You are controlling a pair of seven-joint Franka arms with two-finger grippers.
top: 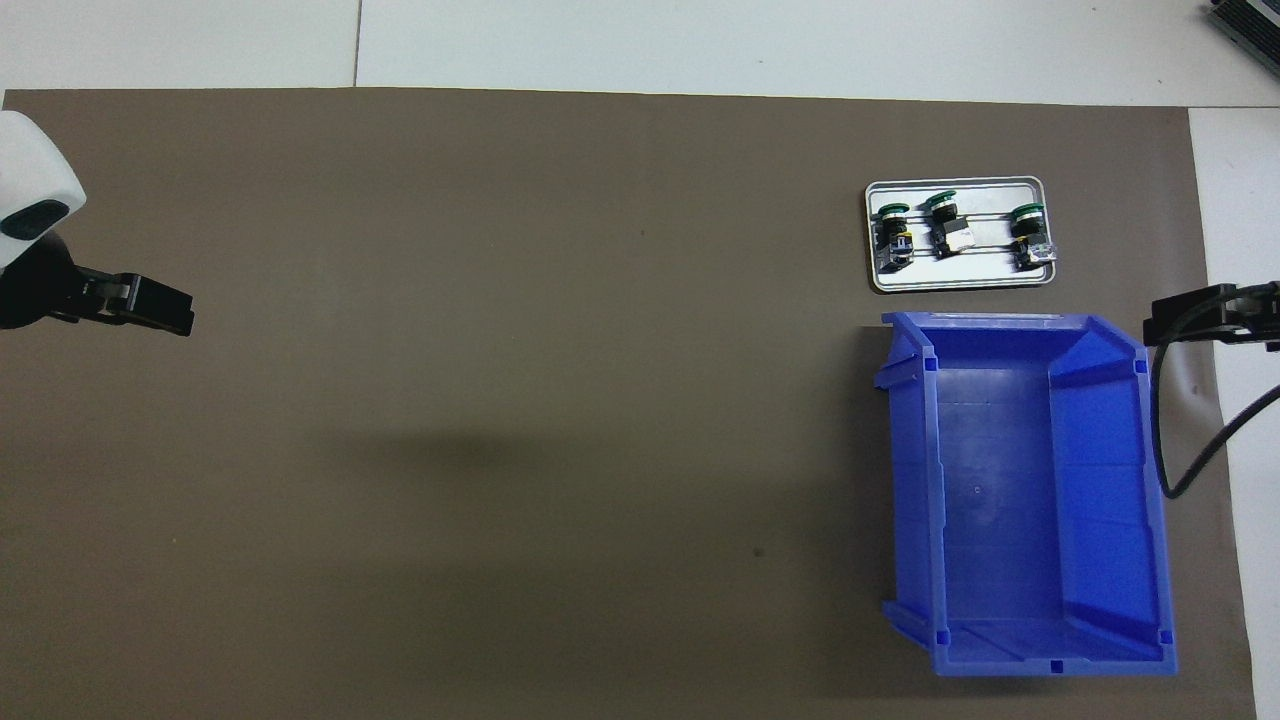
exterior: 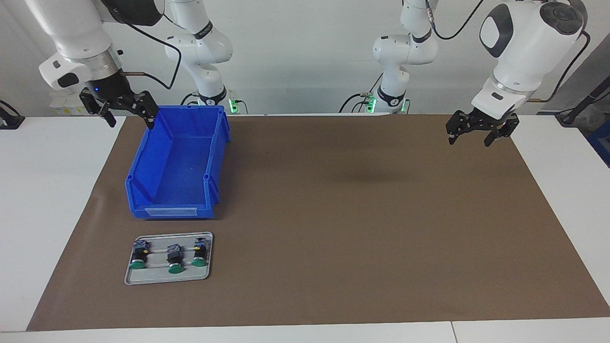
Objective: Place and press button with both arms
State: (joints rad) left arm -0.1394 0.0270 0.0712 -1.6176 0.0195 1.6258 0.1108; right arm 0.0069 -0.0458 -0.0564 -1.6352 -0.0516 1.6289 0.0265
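Item: 3 green-capped buttons (exterior: 172, 260) lying in a grey tray (exterior: 143, 280), beside the blue bin (exterior: 177, 209), farther from the robots. Right gripper (exterior: 127, 113) and left gripper (exterior: 478, 135): raised, jaws spread, empty. Handling: descend squarely over 1 button, grasp the black body.

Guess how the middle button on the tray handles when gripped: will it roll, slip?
The middle button lies on its side on the tray; its square body suggests it is unlikely to roll if nudged. It looks rigid and light. The flat-sided block at its rear probably offers the surest grip.
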